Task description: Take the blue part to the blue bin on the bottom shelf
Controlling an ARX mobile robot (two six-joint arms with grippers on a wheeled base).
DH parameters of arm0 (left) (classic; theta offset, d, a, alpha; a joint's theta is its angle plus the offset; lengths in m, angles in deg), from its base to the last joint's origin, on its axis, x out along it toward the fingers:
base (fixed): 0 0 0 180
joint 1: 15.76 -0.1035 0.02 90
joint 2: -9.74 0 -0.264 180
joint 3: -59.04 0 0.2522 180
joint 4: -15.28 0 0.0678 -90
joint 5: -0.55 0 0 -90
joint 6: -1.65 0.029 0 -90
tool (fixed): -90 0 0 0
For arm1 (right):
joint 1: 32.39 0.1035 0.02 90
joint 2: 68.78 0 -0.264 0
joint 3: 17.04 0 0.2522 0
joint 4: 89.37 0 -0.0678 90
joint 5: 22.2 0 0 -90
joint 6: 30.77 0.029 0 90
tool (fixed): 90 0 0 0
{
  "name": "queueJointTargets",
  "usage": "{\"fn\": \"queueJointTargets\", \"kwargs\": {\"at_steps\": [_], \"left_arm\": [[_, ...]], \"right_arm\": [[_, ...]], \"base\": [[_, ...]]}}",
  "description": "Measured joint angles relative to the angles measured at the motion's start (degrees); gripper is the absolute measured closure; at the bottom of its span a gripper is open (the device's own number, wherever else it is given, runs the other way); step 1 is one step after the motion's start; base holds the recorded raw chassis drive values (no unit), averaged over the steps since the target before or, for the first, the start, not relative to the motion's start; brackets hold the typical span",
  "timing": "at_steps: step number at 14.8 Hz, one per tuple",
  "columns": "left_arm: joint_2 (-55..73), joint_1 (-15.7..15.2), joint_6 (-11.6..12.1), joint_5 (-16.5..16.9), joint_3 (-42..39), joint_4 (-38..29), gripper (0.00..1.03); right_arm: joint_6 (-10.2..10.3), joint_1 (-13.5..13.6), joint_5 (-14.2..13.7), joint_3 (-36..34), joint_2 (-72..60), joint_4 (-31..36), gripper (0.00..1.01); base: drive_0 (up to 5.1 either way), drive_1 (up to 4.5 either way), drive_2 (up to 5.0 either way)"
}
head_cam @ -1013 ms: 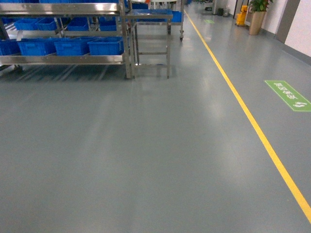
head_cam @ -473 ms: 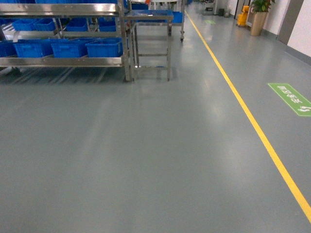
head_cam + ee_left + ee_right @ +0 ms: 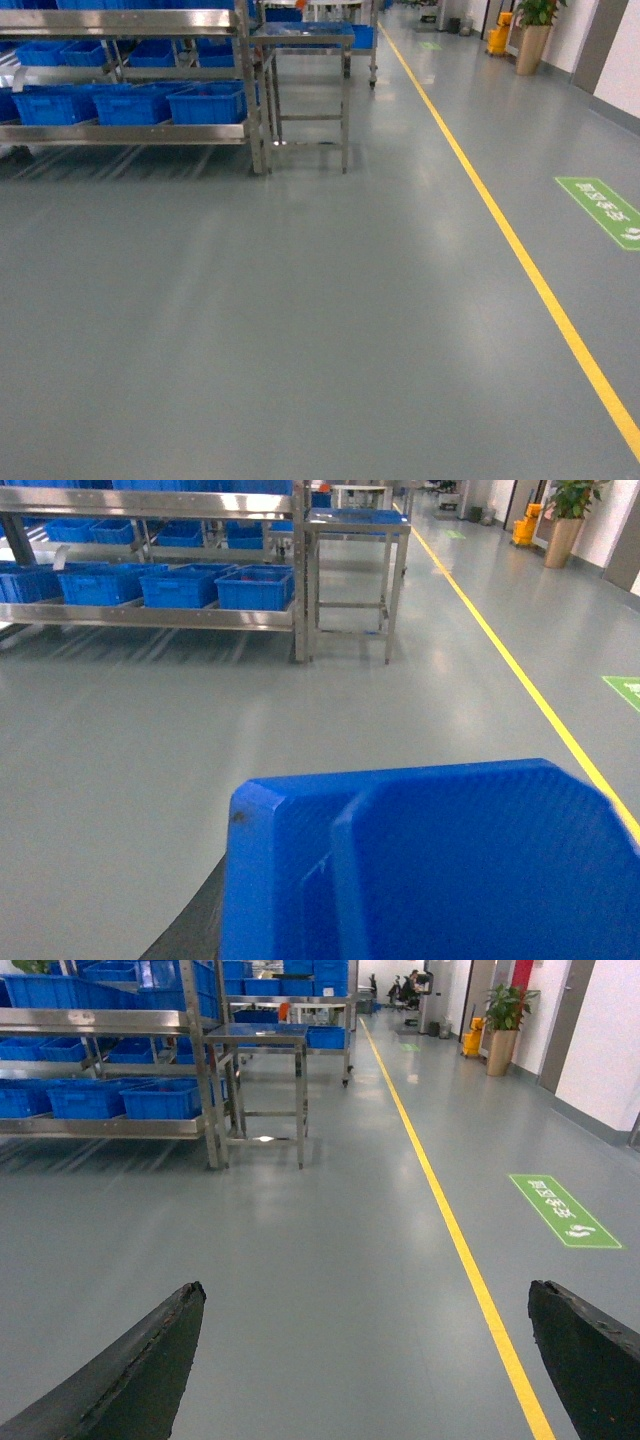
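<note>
1. The robot stands out on the open grey floor [image 3: 300, 320], well away from the steel rack [image 3: 130, 75] that sits at the far left.
2. The rack's bottom shelf [image 3: 125, 132] carries a row of blue bins [image 3: 130, 103], side by side on the flat steel rail; more blue bins sit on the tier above.
3. Just right of the rack stands a small steel desk [image 3: 303, 85], touching or nearly touching the rack's corner post.
4. The blue part [image 3: 430, 865] fills the lower half of the left wrist view, close up against the camera. The left gripper's fingers are mostly hidden behind it, so I cannot tell how they are set, but they most likely grip it.
5. The right gripper [image 3: 370, 1360] has its two dark fingers [image 3: 130, 1370] spread wide apart, with only bare floor between them.
6. A yellow line [image 3: 500, 230] runs down the floor on the right, with a green floor sign [image 3: 605, 208] beyond it.
7. A potted plant [image 3: 532, 35] stands by the far wall.
</note>
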Motion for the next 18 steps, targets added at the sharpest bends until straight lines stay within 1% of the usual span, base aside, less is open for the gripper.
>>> {"fn": "queueJointTargets", "kwargs": {"at_steps": [18], "left_arm": [[0.0,0.0,0.0,-0.1,0.0,0.2,0.59]], "right_arm": [[0.0,0.0,0.0,0.0,0.0,0.0,0.03]], "base": [[0.0,4.15,-4.2]]}}
